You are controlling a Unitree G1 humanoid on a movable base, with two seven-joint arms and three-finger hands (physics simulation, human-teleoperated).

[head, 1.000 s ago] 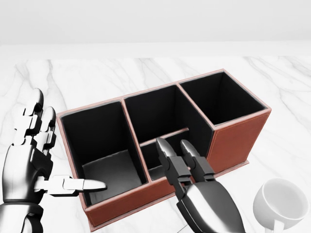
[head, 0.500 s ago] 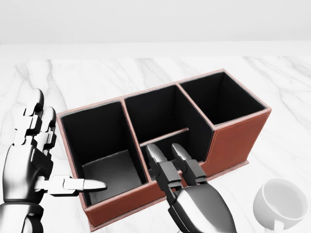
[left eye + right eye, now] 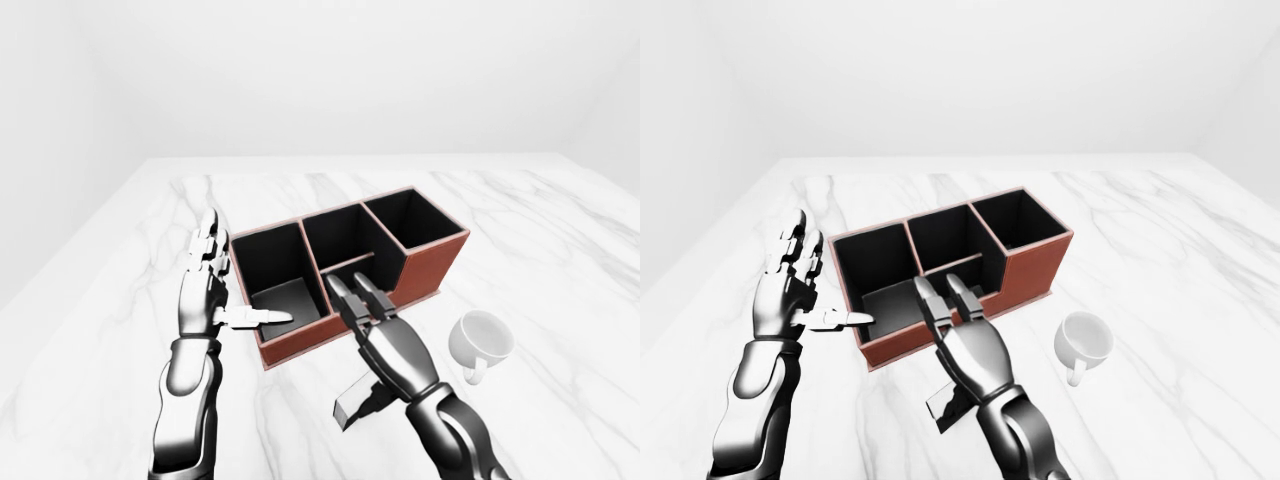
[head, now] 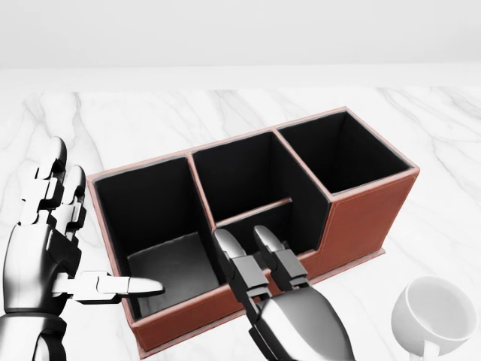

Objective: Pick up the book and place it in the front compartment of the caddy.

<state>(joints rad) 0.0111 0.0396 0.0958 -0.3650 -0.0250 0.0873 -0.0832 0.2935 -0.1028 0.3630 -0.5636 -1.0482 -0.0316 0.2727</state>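
Book (left-eye view): a thin, dark grey slab [image 3: 352, 405] with hard edges shows under the palm of the glossy metal right hand [image 3: 385, 335], near the view's bottom and above the white marble table [image 3: 560, 260]. It sits below the caddy, outside every compartment.
Grasp: the two long right fingers reach straight out over the caddy's near wall. I cannot tell whether the hidden thumb pins the book.
Caddy: a rust-red, leather-look box [image 3: 430, 262] with black lining, three tall cells in a row and a low cell under the fingertips.
Left hand: the chrome left hand [image 3: 205, 290] stands released, fingers upright and thumb pointing over the left cell.
Cup: a white glazed cup [image 3: 482, 338] stands apart to the right.
Head view: the book is out of sight. The right fingertips lie across the low cell's rim.
Right-eye view: the book's long axis appears to slant up toward the caddy.
Judgement: the right hand is nearer, and the book lies behind its fingertips, towards the wrist.
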